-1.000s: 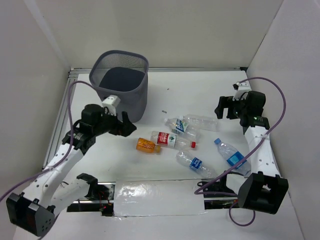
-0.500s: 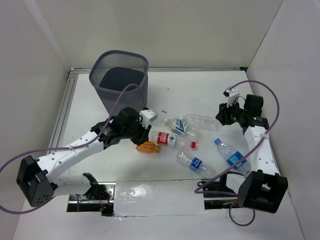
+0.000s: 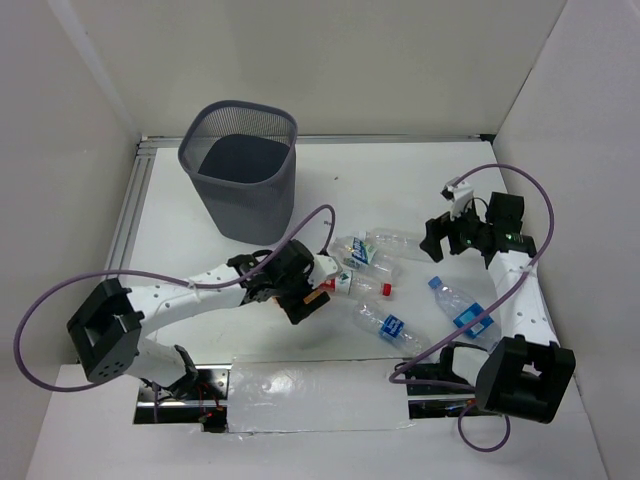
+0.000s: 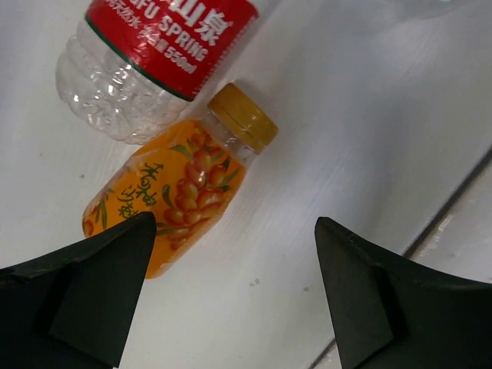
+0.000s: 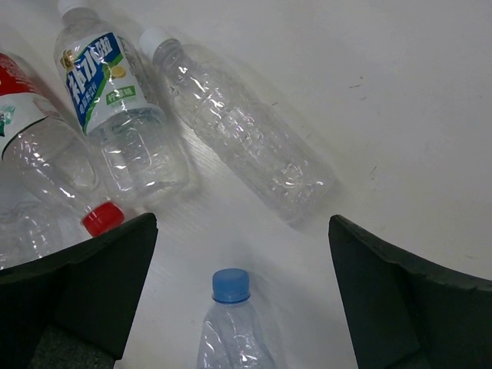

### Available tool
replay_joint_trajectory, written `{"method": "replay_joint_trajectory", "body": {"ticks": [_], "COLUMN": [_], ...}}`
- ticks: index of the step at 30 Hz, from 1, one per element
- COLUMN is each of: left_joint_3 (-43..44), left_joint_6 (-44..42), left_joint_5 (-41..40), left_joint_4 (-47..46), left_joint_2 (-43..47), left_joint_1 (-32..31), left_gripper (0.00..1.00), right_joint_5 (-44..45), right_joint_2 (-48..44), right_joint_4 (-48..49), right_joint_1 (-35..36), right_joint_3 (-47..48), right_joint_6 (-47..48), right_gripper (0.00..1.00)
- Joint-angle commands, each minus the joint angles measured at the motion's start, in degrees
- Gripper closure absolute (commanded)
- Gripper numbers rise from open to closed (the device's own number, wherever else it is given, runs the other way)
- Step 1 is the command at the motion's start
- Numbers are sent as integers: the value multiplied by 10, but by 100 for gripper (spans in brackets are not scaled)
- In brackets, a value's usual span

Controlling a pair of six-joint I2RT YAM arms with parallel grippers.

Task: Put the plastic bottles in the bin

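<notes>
Berries and script cover your short orange bottle [image 4: 173,192], gold-capped, lying flat toward the near edge under your spread left gripper [image 4: 231,254]; right gripper [image 5: 240,246] gapes too.

White arms [image 3: 185,297], black joints, seemingly purple cables [image 3: 22,340].

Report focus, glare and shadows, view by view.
Top external: even soft light, sharp throughout. Left wrist: orange bottle crisp, label readable; fingers dark, featureless. Right wrist: small highlights on the clear bottle, soft shadow beside it.
</notes>
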State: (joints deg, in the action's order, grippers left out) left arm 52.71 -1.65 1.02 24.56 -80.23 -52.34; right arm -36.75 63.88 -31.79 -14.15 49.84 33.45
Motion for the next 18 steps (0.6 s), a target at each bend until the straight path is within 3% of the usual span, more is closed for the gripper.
{"method": "replay_joint_trajectory", "body": {"ticks": [1, 6, 13, 16, 17, 18], "left_joint_3": [-2, 3, 14, 26, 26, 33], "left_joint_6": [-31, -36, -30, -24, -24, -19], "left_joint_5": [-61, -132, -138, -143, -143, -143], "left_joint_4": [-40, -72, -83, -72, -62, -55], "left_joint_2": [-25, -93, -177, -177, -177, -159], "left_joint_1": [-1, -1, -1, -1, -1, -1], "left_gripper": [3, 3, 8, 27, 36, 55], "right_joint_5": [-18, -34, -46, -46, -46, -51], "right_joint_2": [3, 3, 3, 3, 3, 3], "right_joint_4": [-13, -13, -23, -23, -23, -9], "right_joint_1": [-3, -3, -3, -3, -3, -3], "right_joint_3": [9, 9, 3, 3, 3, 3], "right_joint_6": [14, 14, 35, 42, 42, 42], "right_gripper": [1, 1, 1, 1, 5, 8]}}
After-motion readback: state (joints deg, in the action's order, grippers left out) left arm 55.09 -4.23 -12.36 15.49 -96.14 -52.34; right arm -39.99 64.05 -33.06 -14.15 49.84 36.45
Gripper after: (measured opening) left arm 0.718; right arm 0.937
